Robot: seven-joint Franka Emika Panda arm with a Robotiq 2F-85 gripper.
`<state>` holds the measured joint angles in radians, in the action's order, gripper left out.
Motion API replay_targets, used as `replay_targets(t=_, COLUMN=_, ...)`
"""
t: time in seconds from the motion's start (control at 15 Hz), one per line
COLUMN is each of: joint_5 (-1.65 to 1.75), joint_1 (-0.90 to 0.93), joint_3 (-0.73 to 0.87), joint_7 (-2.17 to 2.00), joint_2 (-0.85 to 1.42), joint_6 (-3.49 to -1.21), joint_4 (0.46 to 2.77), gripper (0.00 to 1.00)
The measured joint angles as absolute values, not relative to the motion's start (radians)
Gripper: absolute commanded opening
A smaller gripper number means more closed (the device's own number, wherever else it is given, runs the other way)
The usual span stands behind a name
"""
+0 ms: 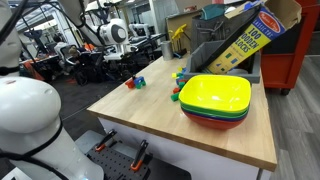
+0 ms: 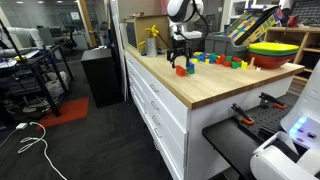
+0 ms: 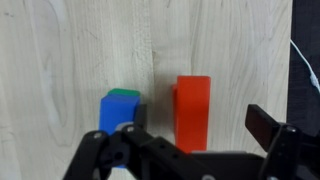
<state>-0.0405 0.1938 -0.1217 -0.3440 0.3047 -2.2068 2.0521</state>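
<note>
The gripper hangs over the wooden counter with its jaws wide apart, and it holds nothing. In the wrist view a red block stands on the counter between the two jaws, and just beside it is a blue block with a green piece at its far edge. In an exterior view a stack of coloured bowls stands well apart from these blocks, at the other end of the counter.

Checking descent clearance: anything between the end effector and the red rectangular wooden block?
Nothing visible. The open end effector hangs above the red rectangular wooden block. The blue wooden block lies close beside it, under one finger in the wrist view.
</note>
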Motion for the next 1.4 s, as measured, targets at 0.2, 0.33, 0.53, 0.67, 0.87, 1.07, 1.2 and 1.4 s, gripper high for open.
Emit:
replay_targets(t=0.2, joint_5=-0.039, joint_1=0.194, joint_3=-0.119, joint_7=-0.344, joint_2=0.305, joint_6=-2.207, joint_4=2.052, gripper=1.00)
replay_targets(t=0.33, joint_5=-0.038, joint_1=0.194, joint_3=-0.116, joint_7=-0.344, joint_2=0.305, joint_6=-2.207, joint_4=2.052, gripper=1.00)
replay_targets(t=0.53, joint_5=-0.033, joint_1=0.194, joint_3=-0.112, joint_7=-0.344, joint_2=0.306, joint_6=-2.207, joint_4=2.052, gripper=1.00)
replay_targets(t=0.67, joint_5=-0.031, joint_1=0.194, joint_3=-0.110, joint_7=-0.344, joint_2=0.306, joint_6=-2.207, joint_4=2.052, gripper=1.00)
replay_targets(t=0.87, joint_5=-0.033, joint_1=0.194, joint_3=-0.114, joint_7=-0.340, joint_2=0.305, joint_6=-2.207, joint_4=2.049, gripper=1.00)
replay_targets(t=1.07, joint_5=-0.058, joint_1=0.194, joint_3=-0.132, joint_7=-0.322, joint_2=0.305, joint_6=-2.207, joint_4=2.036, gripper=1.00)
replay_targets(t=1.2, joint_5=-0.079, joint_1=0.194, joint_3=-0.145, joint_7=-0.311, joint_2=0.304, joint_6=-2.207, joint_4=2.025, gripper=1.00)
replay_targets(t=1.4, joint_5=-0.084, joint_1=0.193, joint_3=-0.146, joint_7=-0.310, joint_2=0.300, joint_6=-2.207, joint_4=2.010, gripper=1.00)
